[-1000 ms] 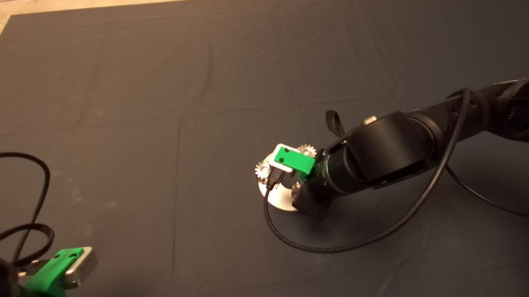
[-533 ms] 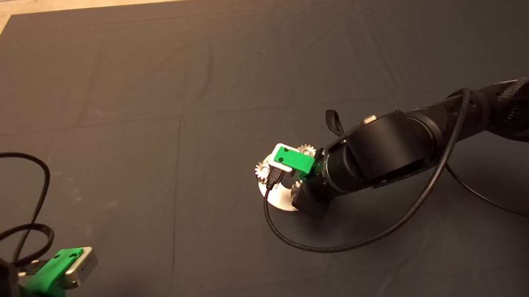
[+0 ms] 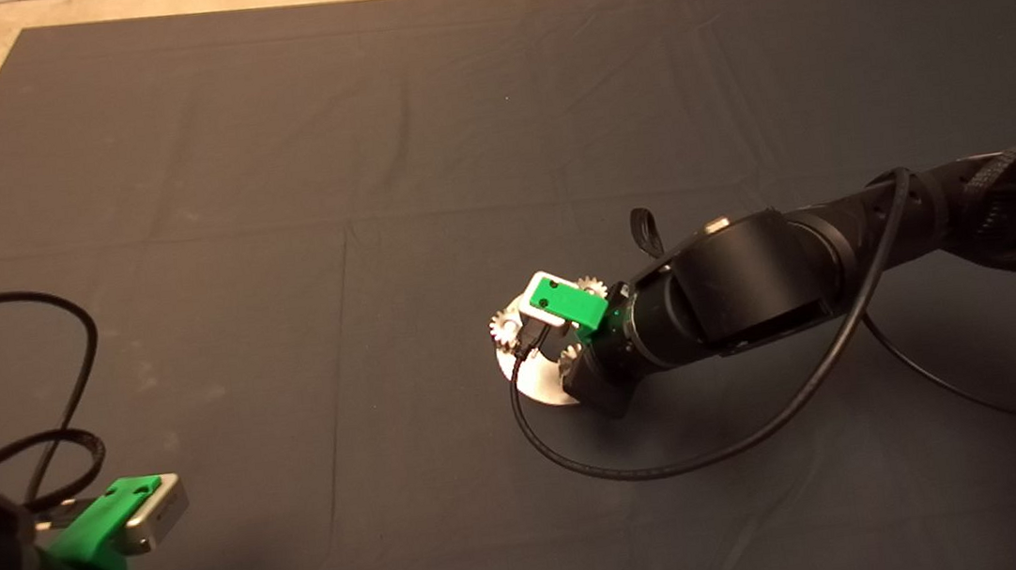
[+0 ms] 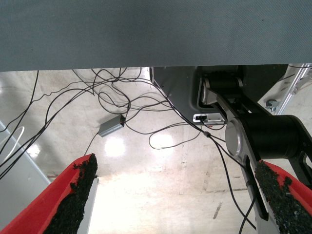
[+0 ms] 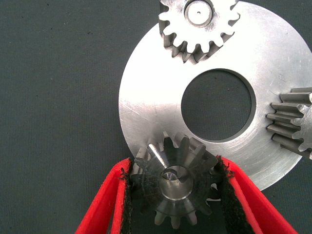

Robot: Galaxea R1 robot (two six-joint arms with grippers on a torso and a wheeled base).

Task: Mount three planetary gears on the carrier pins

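The right tool (image 5: 171, 195) is down at the round metal disc (image 5: 146, 102) near the middle of the dark mat (image 3: 268, 159), its two red fingers (image 5: 100, 204) with rough black pads pressed against the teeth on both sides of one planetary gear (image 5: 175, 185). That gear sits over a carrier pin (image 5: 175, 176) whose flat silver end shows in the gear's centre hole, at the edge of the disc.

The disc is a flat, brushed, shiny plate with fine scratches and a large round central hole (image 5: 217, 105). A second gear (image 5: 199, 24) sits on another pin (image 5: 199, 10) at the disc's rim across the hole, its teeth sharp and pale. A third gear (image 5: 295, 124), darker grey, is at the rim to one side and is cut off by the picture's edge. In the head view the disc (image 3: 537, 381) is mostly covered by the right arm (image 3: 754, 287) and its green mount, with three gears (image 3: 505, 326) peeking out beside it.

The mat is a creased matte cloth with wide bare room on every side of the disc; a black cable (image 3: 678, 465) loops on it just in front.

The left tool (image 4: 185, 200) waits at the lower left edge of the bench, its fingers spread wide apart with nothing between them, facing the pale floor and tangled cables (image 4: 122, 97).
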